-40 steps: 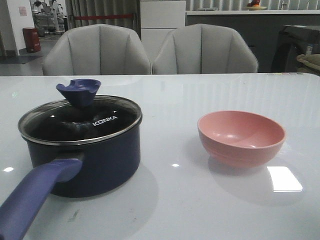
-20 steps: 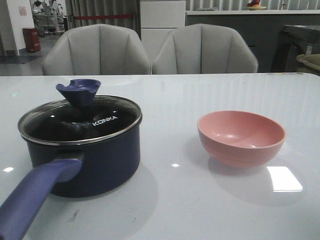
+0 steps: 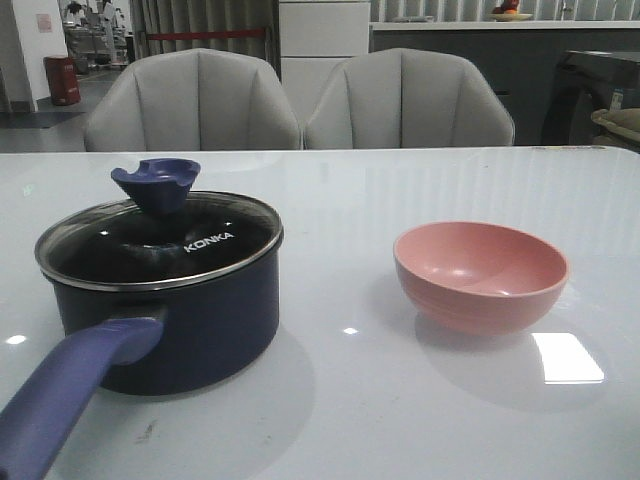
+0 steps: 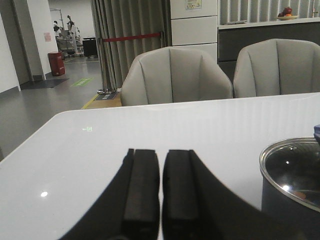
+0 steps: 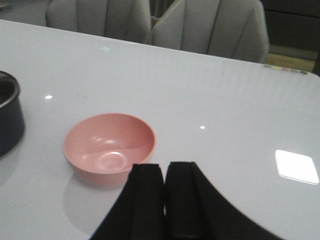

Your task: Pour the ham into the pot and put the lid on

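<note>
Both grippers, left and right, are clenched on nothing; beside the bowl, the glass lid on the pot looks fragile and slippery, best taken by its knob.

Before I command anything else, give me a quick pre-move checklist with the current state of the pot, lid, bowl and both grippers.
1. Lid seated on the pot, steel rim level all round: ok.
2. Pink bowl emptied: ok, no slices visible inside it in the right wrist view.
3. Ham inside the pot: cannot tell for sure; only a faint orange spot shows through the glass in the left wrist view.
4. Left gripper free of objects: ok, jaws closed on nothing.
5. Right gripper free of objects: ok, jaws closed and short of the bowl.
6. Pot upright on the table, handle unobstructed: ok.
</note>
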`<state>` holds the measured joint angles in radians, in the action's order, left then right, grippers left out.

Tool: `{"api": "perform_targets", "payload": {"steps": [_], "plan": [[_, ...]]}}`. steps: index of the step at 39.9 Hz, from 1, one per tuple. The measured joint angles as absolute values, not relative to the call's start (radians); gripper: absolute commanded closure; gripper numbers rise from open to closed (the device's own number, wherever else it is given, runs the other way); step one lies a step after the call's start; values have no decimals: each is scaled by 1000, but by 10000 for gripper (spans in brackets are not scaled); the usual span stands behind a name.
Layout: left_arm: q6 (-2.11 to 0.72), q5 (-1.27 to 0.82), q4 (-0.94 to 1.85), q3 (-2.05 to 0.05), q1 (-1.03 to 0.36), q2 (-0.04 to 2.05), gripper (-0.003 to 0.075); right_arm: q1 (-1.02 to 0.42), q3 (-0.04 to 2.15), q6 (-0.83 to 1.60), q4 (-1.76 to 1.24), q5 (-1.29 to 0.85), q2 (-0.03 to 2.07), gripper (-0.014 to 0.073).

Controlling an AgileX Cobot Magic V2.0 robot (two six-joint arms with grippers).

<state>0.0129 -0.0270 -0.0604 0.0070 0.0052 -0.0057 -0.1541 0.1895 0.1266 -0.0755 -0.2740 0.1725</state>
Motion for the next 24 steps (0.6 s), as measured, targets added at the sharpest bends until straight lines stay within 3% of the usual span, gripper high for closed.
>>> {"api": "perform_targets", "payload": {"steps": [12, 24], "plan": [[13, -27, -60, 7, 5, -6, 598, -103, -4, 29, 29, -124, 16, 443], [13, -25, -60, 7, 5, -6, 598, -103, -26, 25, 29, -97, -9, 443]]}}
